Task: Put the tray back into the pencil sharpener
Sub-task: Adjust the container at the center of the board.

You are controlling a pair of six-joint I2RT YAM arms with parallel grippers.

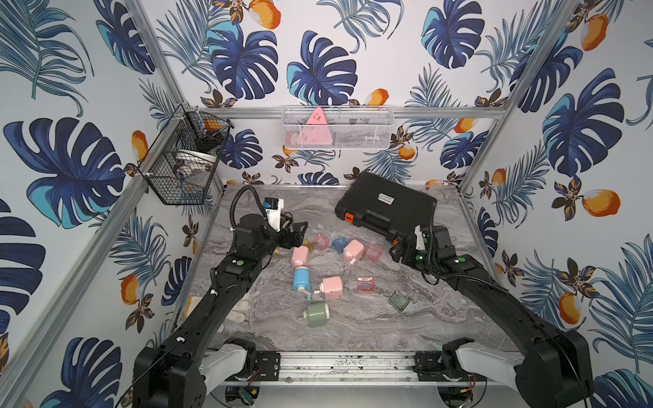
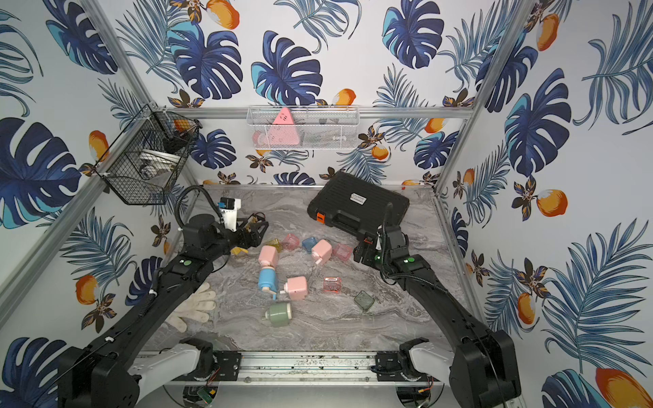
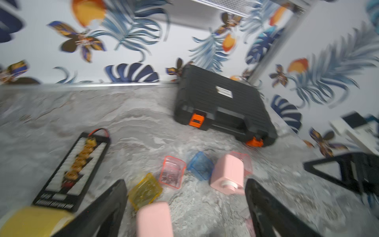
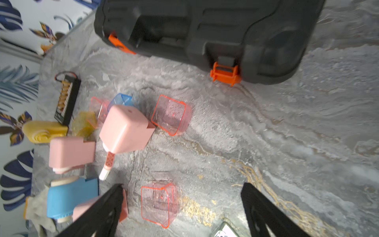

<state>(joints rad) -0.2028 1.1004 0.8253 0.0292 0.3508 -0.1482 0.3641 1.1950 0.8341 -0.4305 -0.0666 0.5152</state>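
Several pencil sharpeners lie on the marble table: three pink ones [image 1: 300, 256] [image 1: 353, 250] [image 1: 332, 288], a blue one [image 1: 301, 279] and a green one [image 1: 317, 314]. Loose clear trays lie around them: pink trays [image 1: 321, 242] [image 1: 373, 252] [image 1: 365, 284], a blue tray [image 1: 340, 243], a yellow tray [image 3: 144, 191] and a grey-green tray [image 1: 399, 300]. My left gripper [image 1: 300, 235] [image 3: 184, 197] hangs open above the nearest pink sharpener [image 3: 153, 219], holding nothing. My right gripper [image 1: 395, 252] [image 4: 182, 197] is open above the table, a pink tray [image 4: 159, 205] lying below between its fingers.
A black case [image 1: 385, 208] with orange latches lies at the back right. A black connector board [image 3: 71, 172] and a yellow sharpener [image 3: 34, 221] sit at the left. A white glove [image 2: 194, 305] lies under the left arm. Wire baskets [image 1: 335, 127] hang on the walls.
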